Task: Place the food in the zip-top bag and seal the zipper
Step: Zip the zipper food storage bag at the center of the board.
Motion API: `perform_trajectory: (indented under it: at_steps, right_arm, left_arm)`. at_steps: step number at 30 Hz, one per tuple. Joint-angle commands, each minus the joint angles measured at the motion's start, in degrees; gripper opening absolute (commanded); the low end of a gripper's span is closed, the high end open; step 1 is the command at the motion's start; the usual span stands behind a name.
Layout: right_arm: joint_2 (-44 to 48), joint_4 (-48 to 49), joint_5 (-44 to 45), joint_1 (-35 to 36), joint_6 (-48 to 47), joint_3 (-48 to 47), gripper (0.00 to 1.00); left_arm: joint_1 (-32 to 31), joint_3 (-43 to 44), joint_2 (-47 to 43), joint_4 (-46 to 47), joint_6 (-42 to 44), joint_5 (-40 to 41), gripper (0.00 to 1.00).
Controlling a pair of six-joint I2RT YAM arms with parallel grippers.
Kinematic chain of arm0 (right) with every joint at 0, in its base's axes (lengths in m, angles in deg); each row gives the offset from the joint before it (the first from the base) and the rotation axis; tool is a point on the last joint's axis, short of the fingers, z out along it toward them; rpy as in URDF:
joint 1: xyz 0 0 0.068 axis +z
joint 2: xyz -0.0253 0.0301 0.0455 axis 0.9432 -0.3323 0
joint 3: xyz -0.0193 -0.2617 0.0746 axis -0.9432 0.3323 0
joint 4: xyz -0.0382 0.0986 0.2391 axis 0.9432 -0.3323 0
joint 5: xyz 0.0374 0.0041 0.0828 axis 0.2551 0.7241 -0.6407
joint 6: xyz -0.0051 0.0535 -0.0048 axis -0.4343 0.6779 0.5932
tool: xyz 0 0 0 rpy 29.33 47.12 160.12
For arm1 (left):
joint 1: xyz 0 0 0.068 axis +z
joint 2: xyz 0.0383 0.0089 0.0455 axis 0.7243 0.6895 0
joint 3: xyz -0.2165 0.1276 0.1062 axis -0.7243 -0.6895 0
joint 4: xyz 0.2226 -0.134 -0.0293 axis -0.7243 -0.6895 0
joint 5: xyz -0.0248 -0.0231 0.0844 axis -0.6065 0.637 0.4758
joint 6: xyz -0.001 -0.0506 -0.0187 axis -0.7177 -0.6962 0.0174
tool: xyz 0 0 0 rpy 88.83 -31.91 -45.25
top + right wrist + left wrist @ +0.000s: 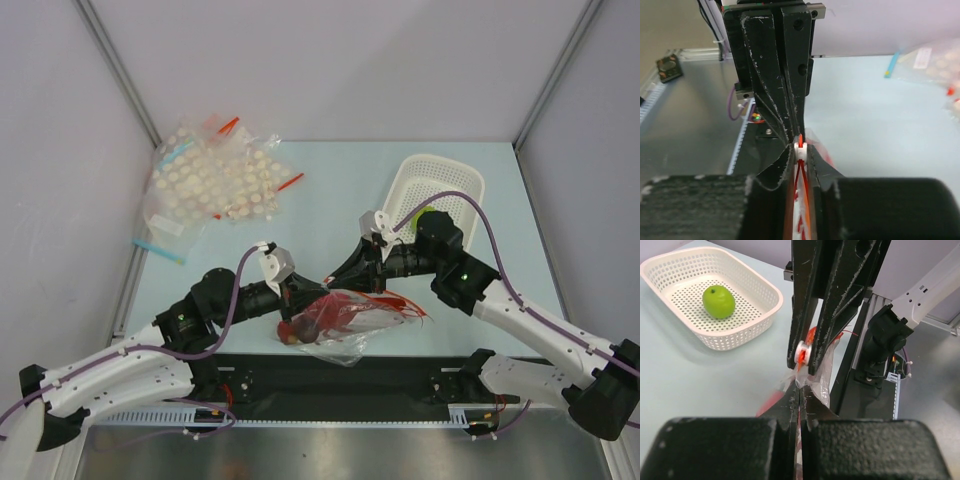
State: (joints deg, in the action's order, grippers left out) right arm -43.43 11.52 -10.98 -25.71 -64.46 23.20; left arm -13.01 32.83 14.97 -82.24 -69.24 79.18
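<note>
The clear zip-top bag (352,338) hangs between my two grippers near the table's front edge, with the red lobster (328,318) inside it. My left gripper (306,298) is shut on the bag's top edge (812,382). My right gripper (336,285) faces it, fingertips almost touching. It is shut on the white slider (800,148) of the red zipper (799,186), which runs back between its fingers. The slider also shows in the left wrist view (803,352). The lobster's red shows beside my left finger (769,404).
A white perforated basket (442,165) at the back right holds a small green fruit (718,302). A pile of dotted clear bags (215,180) lies at the back left, with a blue strip (160,250) near it. The black base rail runs along the front edge.
</note>
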Motion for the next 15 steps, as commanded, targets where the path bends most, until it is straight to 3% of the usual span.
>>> perform_trajectory:
  at_steps: [1, 8, 15]
  right_arm:
    - [0.42, 0.56, 0.47, 0.29, -0.33, -2.65, 0.0]
    - [-0.28, 0.04, 1.96, 0.2, -0.07, -3.0, 0.0]
    - [-2.13, -1.37, 3.19, 0.29, -0.42, -4.06, 0.0]
  left_arm:
    - [-0.52, 3.26, -0.53, 2.69, 1.17, 0.99, 0.0]
    - [-0.52, -0.16, -7.38, 4.09, -0.58, 13.89, 0.0]
    - [-0.44, -0.44, -10.29, 3.31, -1.73, 18.82, 0.0]
